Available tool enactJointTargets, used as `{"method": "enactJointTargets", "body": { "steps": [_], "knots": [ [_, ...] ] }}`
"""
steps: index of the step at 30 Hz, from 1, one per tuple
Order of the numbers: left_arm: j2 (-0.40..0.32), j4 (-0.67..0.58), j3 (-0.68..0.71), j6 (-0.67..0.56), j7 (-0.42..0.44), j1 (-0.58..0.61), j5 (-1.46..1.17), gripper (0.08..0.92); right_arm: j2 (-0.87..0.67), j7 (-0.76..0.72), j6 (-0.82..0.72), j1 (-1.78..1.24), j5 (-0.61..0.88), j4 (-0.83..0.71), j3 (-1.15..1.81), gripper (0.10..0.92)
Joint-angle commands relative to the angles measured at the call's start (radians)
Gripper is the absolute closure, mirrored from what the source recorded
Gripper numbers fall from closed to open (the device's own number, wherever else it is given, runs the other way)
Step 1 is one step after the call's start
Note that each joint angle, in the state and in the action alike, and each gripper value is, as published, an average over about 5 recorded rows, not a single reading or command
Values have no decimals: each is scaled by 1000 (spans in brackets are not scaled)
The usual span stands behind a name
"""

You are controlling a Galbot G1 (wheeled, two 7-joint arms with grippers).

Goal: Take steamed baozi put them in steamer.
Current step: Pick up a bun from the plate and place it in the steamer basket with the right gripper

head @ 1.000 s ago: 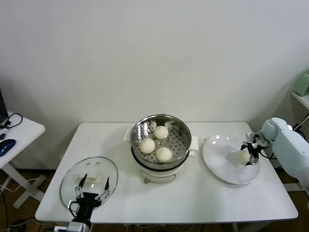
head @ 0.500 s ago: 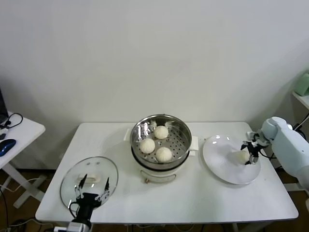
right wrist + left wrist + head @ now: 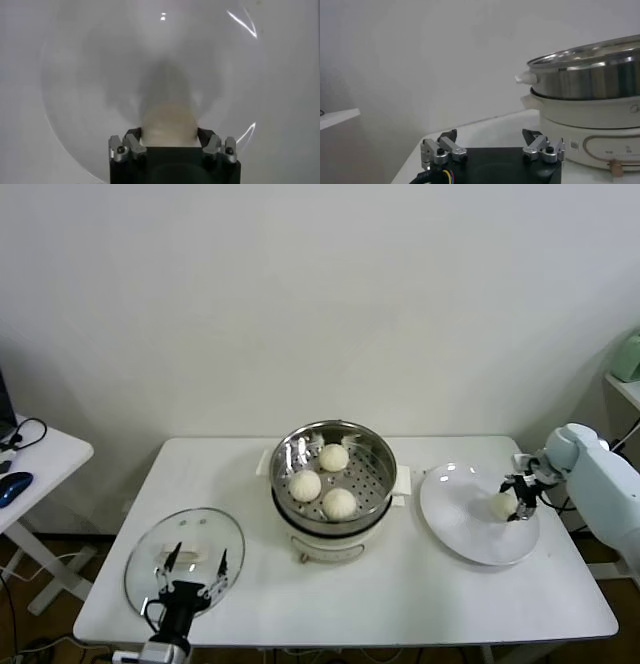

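Three baozi already sit in the steamer (image 3: pixel 333 471) at the middle of the surface (image 3: pixel 420 594); the last baozi (image 3: pixel 502 505) is on the white plate (image 3: pixel 460 524) to the right, with the right gripper (image 3: pixel 521 496) closed in around it. From the wrist view the bun (image 3: pixel 166 124) fills the space between the two fingertips (image 3: pixel 131 139), so I'd say it is being grasped, though I can't tell how firmly, nor whether it has lifted off the plate at all.

The risk I see is the bun itself: soft and smooth, it could squash under too hard a squeeze or slip out on the way to the basket. The steamer's rim stands high, so a low carry might knock the bun against it. The free spot inside looks to be toward the right side, close to the other buns.

The left gripper (image 3: pixel 190 576) hangs spread open and idle over the glass lid (image 3: pixel 185 542) at the front left. The steamer's inside is hidden from the left wrist view, which shows only its wall (image 3: pixel 590 80), and most of the right arm runs out of the head view.
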Motion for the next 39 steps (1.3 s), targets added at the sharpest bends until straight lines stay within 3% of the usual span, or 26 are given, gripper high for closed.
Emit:
{"method": "enactJointTargets", "body": {
  "steps": [1,10,21,31,39],
  "knots": [
    [2,-2,10,3,0,-8,1,177,-40,-4,-68,92,245,66,-162,295],
    [10,-20,20,6,1,-13,-6,177,-75,14,-217,399,694,191,-540,296],
    [18,-49,42,11,10,-12,-6,177,-7,59,-357,803,1268,365,-1043,296],
    [25,-120,136,43,-4,-36,-1,177,110,82,-364,880,1382,443,-1211,296],
    [22,-139,114,36,1,-19,-12,177,232,108,-374,811,1392,437,-1224,296]
  ]
}}
